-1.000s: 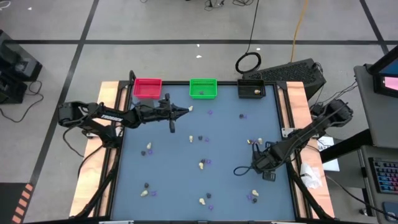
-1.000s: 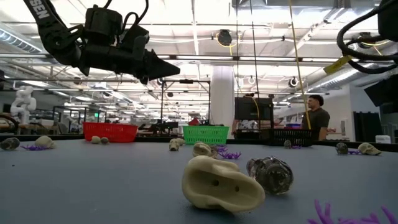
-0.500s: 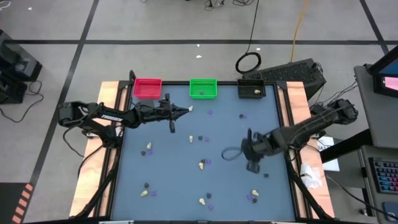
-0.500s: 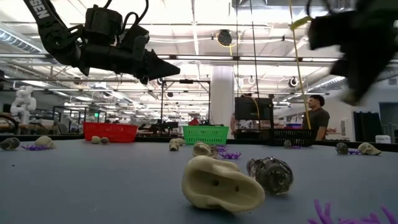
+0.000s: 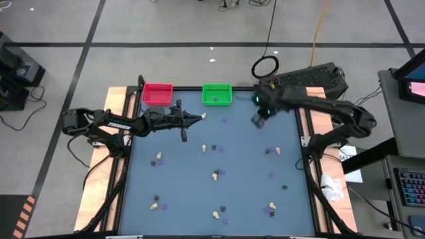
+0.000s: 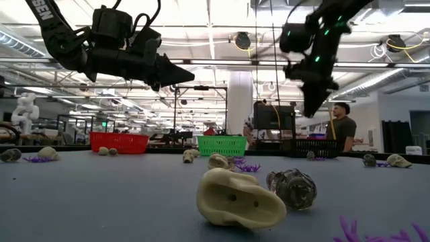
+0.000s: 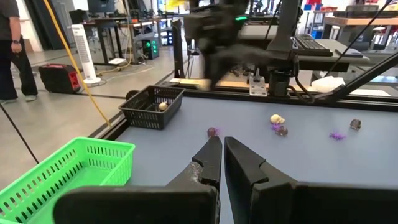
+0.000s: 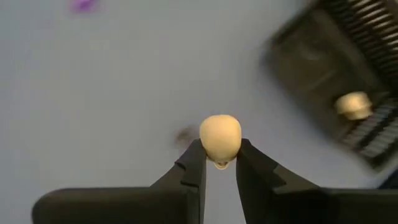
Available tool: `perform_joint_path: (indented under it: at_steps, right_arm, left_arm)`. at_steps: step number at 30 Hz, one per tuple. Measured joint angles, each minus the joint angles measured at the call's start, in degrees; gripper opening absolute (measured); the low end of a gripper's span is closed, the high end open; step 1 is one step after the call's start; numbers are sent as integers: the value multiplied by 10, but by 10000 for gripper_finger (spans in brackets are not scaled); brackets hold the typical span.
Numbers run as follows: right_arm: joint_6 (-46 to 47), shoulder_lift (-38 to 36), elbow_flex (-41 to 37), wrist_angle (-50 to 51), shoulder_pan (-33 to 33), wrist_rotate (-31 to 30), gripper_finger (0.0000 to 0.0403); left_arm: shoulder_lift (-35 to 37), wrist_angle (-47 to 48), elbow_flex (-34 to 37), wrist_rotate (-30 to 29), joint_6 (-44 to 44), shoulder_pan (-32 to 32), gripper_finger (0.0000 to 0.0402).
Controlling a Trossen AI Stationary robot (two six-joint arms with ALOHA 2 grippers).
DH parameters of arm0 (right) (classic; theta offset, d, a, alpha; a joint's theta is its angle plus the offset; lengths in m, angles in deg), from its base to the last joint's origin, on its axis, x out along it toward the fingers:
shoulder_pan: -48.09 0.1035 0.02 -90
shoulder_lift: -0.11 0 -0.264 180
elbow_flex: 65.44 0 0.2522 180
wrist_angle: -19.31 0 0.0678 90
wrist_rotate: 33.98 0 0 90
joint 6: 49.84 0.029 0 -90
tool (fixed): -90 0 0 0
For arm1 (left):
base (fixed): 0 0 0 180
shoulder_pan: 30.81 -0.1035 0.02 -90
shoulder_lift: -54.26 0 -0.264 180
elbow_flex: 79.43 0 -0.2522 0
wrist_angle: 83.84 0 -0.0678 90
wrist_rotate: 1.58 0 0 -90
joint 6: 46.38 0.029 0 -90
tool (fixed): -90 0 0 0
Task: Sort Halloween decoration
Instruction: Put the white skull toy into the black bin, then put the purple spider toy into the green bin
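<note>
My right gripper (image 8: 220, 163) is shut on a cream-white lump (image 8: 220, 137). In the high view it (image 5: 259, 118) hovers above the table's far right part, just short of the black bin (image 5: 268, 95). That bin (image 8: 329, 68) has one cream lump (image 8: 352, 104) in it. My left gripper (image 5: 198, 117) is shut and empty, held high near the green bin (image 5: 217, 94); a cream bit (image 5: 203, 115) shows at its tip. Several cream, dark and purple trinkets lie scattered on the blue table (image 5: 246, 146), such as a cream one (image 5: 214, 176). My right gripper pinches the cream-white lump by its lower narrow end (image 8: 220, 155) between the two fingertips (image 8: 194, 158). The lump's rounded top stands out beyond the fingers. It is lifted clear of the table, with the fingers pointing down.
The red bin (image 5: 157, 93), green bin and black bin stand in a row at the table's far edge. Wooden rails run along both sides. In the low view a cream lump (image 6: 238, 198) and a glassy dark one (image 6: 292, 188) lie close. A person (image 6: 344, 131) stands beyond the table.
My right gripper has risen from low over the table's right near part and swung fast toward the far edge, up to the black bin, carrying the cream lump clear of the table. The left arm has kept still.
</note>
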Motion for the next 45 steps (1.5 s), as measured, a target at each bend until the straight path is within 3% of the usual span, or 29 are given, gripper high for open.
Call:
perform_joint_path:
  at_steps: [7,16,23,28,33,37,41,45]
  right_arm:
    - [-126,118,67,-8,-162,32,49]
    - [-195,203,96,-16,-252,33,51]
    - [-205,241,96,-53,-274,33,60]
    - [-208,251,96,-73,-274,29,97]
    - [-210,232,96,-77,-274,14,142]
    - [-214,201,96,-77,-273,15,157]
    - [-212,161,96,-84,-263,16,131]
    - [-205,116,73,-126,-247,69,64]
  left_arm:
    - [0,0,0,0,3,0,12]
    - [0,6,0,0,5,0,12]
    - [0,33,0,-3,5,0,12]
    - [0,66,0,-25,4,-1,12]
    - [0,90,-3,-38,-2,-4,12]
    - [0,126,-20,-39,-23,-12,12]
    - [0,151,-30,-38,-26,-12,12]
    - [0,171,-41,-28,-30,-11,12]
